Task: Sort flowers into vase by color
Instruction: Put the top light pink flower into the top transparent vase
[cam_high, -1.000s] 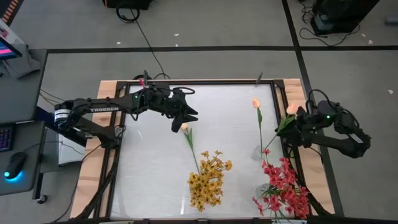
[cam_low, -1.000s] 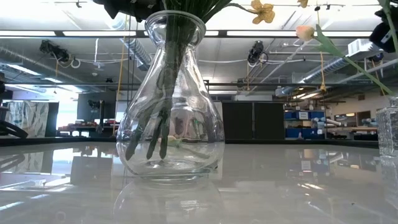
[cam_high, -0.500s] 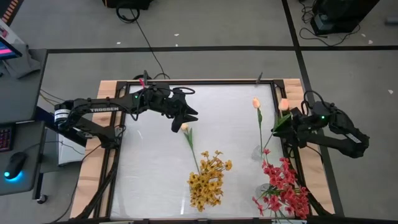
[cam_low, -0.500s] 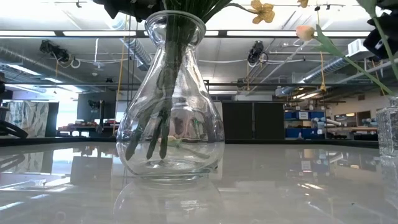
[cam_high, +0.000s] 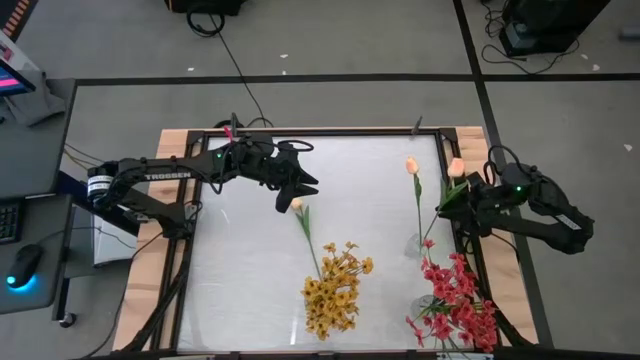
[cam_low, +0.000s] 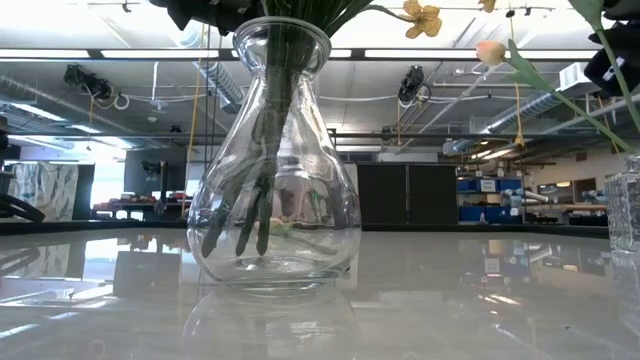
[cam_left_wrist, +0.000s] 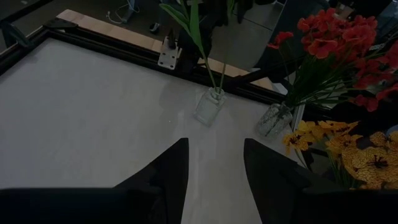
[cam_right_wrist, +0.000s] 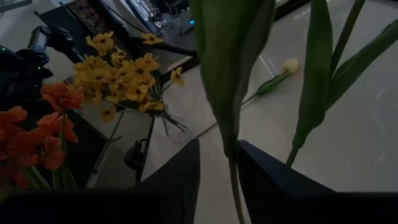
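Two arms over a white tabletop (cam_high: 250, 270), yellow bunch (cam_high: 334, 285) in the big glass vase (cam_low: 272, 160), red bunch (cam_high: 458, 298) right, left hand (cam_high: 296, 186) parted, empty, right hand (cam_high: 450, 205) clamped on a peach tulip stem (cam_right_wrist: 231, 93), another tulip (cam_high: 303, 222) lying flat.

The glossy white surface (cam_high: 250, 260) has a pale wooden border (cam_high: 170, 137) and a black metal frame. It stands on a grey floor crossed by black tape lines (cam_high: 300, 80), where a black cable (cam_high: 235, 65) trails toward the frame. At the far left a dark computer mouse (cam_high: 24, 265) glows blue on a grey side desk (cam_high: 30, 130). In the low view, long ceiling light strips (cam_low: 100, 53) hang over a workshop room with dark cabinets (cam_low: 405, 193) behind.
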